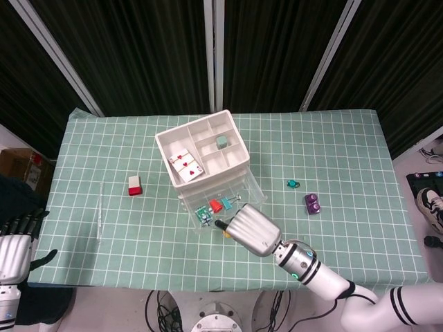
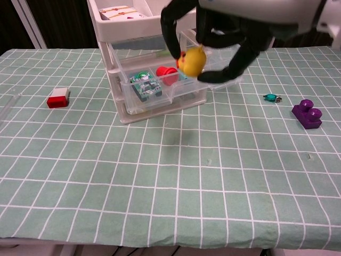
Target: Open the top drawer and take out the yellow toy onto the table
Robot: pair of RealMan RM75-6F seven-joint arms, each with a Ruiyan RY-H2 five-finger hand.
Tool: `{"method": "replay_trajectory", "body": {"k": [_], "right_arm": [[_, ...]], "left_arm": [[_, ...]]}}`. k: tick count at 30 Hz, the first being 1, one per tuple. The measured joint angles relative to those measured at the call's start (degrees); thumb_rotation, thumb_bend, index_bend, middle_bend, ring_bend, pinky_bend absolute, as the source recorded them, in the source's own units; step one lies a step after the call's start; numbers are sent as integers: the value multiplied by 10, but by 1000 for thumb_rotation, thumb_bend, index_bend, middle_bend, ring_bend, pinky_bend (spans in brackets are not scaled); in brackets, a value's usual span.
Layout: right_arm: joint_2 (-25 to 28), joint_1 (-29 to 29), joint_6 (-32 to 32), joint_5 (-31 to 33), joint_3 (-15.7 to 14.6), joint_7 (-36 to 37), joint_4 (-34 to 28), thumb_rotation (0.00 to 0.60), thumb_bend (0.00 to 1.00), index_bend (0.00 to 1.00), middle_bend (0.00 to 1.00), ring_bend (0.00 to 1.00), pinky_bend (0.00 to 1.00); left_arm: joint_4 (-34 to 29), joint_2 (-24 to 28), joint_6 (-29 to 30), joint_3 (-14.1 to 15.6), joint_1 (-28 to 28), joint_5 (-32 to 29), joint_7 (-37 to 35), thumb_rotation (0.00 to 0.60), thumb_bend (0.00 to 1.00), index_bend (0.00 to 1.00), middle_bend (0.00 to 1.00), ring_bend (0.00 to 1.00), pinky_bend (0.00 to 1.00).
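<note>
A clear plastic drawer unit [image 1: 208,162] stands mid-table with its top drawer [image 2: 160,85] pulled out toward me. My right hand [image 2: 224,37] hangs just in front of the drawer and holds the yellow toy [image 2: 193,60] between its dark fingers, above the cloth. From the head view the right hand [image 1: 252,232] covers the toy almost fully; only a yellow sliver [image 1: 226,234] shows. A red piece [image 2: 167,73] and a green-white item [image 2: 144,84] lie inside the drawer. My left hand [image 1: 17,242] hovers above the table's left front edge, holding nothing, fingers apart.
A white tray [image 1: 201,146] with playing cards tops the unit. A red-white block [image 1: 135,185] lies left of it, a purple brick [image 1: 312,203] and a small teal item [image 1: 293,183] to the right. A thin clear stick [image 1: 100,211] lies at far left.
</note>
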Motion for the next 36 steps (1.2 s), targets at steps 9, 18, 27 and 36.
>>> {"method": "replay_trajectory", "body": {"k": [9,18,27,36], "right_arm": [[-105,-47,-20,-104,-42,13,154,600,324,678,919,971,1000],[-206,-52,-89,-111,-29,-11,267,600,325,512,919,970,1000],[-219,-57,-122,-93,-8,-49,270,600,259,69,919,965,1000],[-156,-92,-62,-114,-9,-72,191,600,247,142,896,899,1000]], "left_arm": [[-7,1,1,2,4,-2,5,600,60,207,172,162,189],[-4,-1,-1,1,2,-2,3,600,61,207,172,162,189],[5,-4,-2,2,5,-5,-6,600,60,207,172,162,189],[14,-7,-1,-1,1,1,-12,600,60,207,172,162,189]]}}
